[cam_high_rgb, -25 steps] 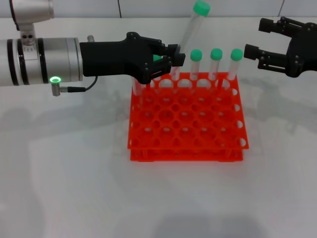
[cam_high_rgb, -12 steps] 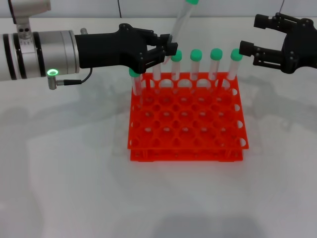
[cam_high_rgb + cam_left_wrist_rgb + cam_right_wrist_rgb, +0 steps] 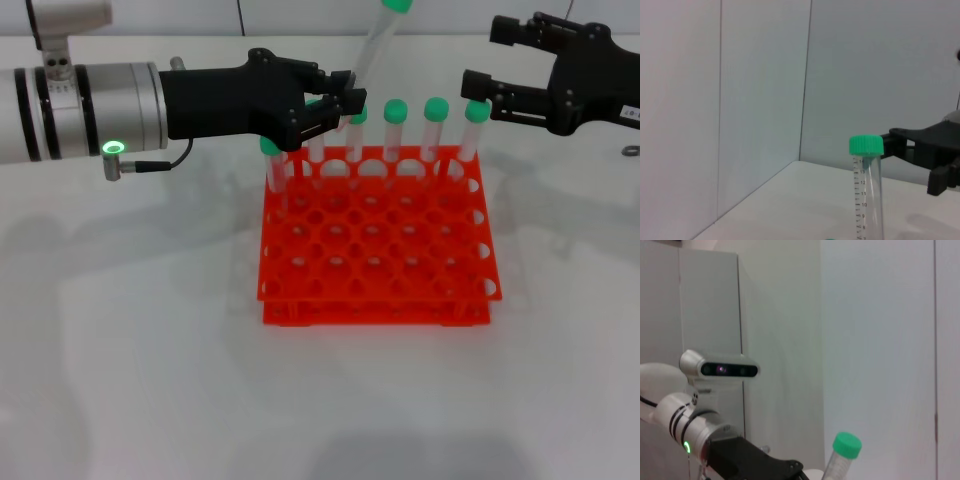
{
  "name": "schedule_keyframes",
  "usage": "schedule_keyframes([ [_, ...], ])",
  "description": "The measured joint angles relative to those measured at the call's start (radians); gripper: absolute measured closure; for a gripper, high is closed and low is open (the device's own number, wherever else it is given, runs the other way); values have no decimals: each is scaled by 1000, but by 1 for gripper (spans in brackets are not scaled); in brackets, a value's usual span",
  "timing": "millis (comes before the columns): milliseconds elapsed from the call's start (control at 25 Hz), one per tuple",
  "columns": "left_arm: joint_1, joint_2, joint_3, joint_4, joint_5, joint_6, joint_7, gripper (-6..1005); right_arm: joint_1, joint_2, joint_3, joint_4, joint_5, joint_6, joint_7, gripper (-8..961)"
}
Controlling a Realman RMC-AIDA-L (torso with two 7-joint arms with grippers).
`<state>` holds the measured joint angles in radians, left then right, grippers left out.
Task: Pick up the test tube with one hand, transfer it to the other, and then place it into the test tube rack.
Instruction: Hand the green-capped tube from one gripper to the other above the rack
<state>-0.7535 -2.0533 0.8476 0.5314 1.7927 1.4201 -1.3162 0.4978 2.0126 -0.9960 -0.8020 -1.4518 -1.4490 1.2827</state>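
My left gripper (image 3: 338, 103), black and unlabelled on the silver arm with the green light, is shut on the lower part of a clear test tube (image 3: 372, 48) above the rack's back row. The tube tilts up and to the right, its green cap at the picture's top edge. The tube also shows in the left wrist view (image 3: 868, 192) and the right wrist view (image 3: 842, 460). My right gripper (image 3: 487, 57), black with a white label, is open at the same height to the right of the tube, apart from it. The orange-red rack (image 3: 380, 302) stands on the table below.
Several other green-capped tubes (image 3: 436, 125) stand upright in the rack's back row, just under both grippers. The rack's nearer rows of holes hold nothing. A white table (image 3: 150, 350) surrounds the rack, and a wall rises behind it.
My left gripper has moved a little at the same height with the tube, whose cap still reaches the top edge. My right gripper has moved left towards the tube.
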Motion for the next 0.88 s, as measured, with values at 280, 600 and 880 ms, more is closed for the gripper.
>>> schedule_keyframes([
  [280,18,-1,2,2,-1,11,35,770,30,0,0,25,5,-6,1,198],
  [600,16,-1,4,-3,3,13,43,768,62,-1,3,51,9,-6,1,198],
  [880,16,-4,4,0,3,13,42,765,78,1,-7,52,29,-12,3,198],
])
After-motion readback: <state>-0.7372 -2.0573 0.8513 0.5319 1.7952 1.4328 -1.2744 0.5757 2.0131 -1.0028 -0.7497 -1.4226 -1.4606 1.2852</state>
